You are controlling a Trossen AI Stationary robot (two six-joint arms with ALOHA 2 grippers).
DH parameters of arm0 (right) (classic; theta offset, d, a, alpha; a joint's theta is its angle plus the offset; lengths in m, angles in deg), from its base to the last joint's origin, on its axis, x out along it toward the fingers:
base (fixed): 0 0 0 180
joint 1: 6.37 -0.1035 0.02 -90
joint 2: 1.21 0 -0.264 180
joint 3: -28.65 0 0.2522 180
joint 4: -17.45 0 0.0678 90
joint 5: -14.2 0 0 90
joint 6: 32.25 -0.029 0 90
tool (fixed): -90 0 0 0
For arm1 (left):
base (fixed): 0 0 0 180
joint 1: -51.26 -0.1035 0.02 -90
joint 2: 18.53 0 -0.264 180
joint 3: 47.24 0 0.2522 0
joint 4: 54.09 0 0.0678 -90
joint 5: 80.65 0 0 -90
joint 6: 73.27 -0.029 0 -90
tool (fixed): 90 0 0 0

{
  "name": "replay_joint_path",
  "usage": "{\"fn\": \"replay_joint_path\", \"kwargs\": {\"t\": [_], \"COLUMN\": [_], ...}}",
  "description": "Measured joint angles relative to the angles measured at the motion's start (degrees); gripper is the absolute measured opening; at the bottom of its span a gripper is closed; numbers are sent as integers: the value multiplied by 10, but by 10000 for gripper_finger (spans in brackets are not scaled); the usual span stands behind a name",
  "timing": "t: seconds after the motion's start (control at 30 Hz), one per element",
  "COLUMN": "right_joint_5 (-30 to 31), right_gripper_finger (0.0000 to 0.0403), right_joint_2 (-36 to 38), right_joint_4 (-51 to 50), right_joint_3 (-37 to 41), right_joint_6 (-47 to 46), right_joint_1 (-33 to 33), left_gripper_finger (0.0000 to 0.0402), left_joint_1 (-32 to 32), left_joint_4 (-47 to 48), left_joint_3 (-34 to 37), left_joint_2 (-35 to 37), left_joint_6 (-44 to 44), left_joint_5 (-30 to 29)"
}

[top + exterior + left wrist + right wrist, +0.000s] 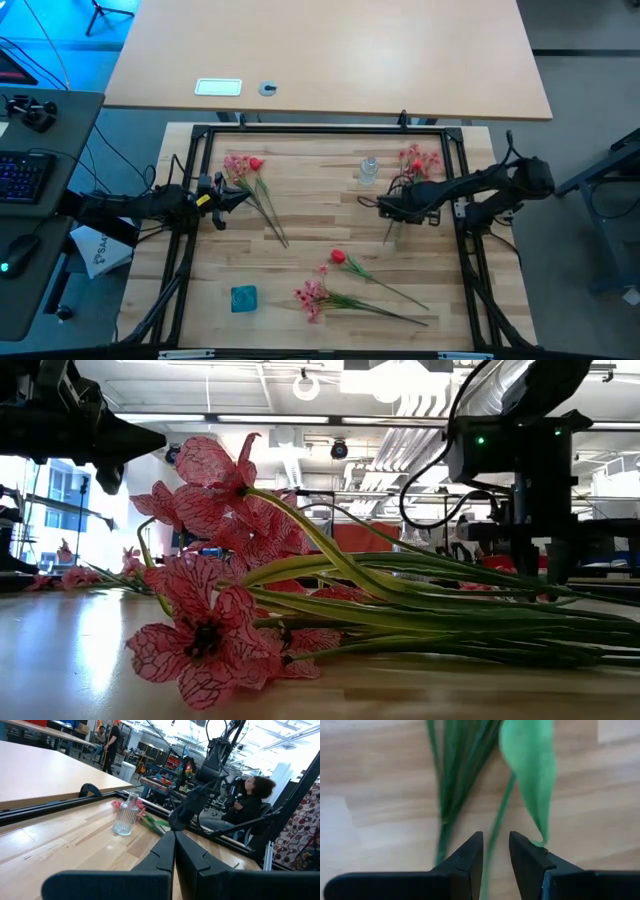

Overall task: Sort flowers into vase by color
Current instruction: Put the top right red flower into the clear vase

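A mixed bunch, pink blossoms and a red bud, lies by the table's far right, stems running toward the near edge. My right gripper hangs over those stems, open by a narrow gap; one thin green stem passes between its fingers, and I cannot tell if it touches them. A small clear glass vase stands upright left of that bunch. My left gripper is shut, beside a second mixed bunch at the far left. A red-bud flower and a pink spray lie near the front.
A small blue object sits near the front left. A black frame rail borders the wooden table. In the low view the pink spray fills the foreground. The vase shows in the left wrist view, with people in the room behind.
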Motion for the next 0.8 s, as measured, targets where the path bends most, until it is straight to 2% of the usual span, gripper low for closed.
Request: {"fn": "replay_joint_path", "kwargs": {"t": [0.43,0.53,0.67,0.8], "right_joint_5": [6,6,3,6], "right_gripper_finger": [82,63,12,5], "right_joint_2": [-1,1,6,16], "right_joint_4": [2,29,73,39], "right_joint_3": [1,22,54,45], "right_joint_6": [135,140,152,199], "right_joint_1": [95,101,92,77], "left_gripper_finger": [0,0,0,0], "left_joint_1": [0,0,0,0], "left_joint_4": [0,0,0,0], "left_joint_3": [0,0,0,0], "left_joint_2": [0,0,0,0], "left_joint_6": [0,0,0,0], "left_joint_5": [0,0,0,0]}}
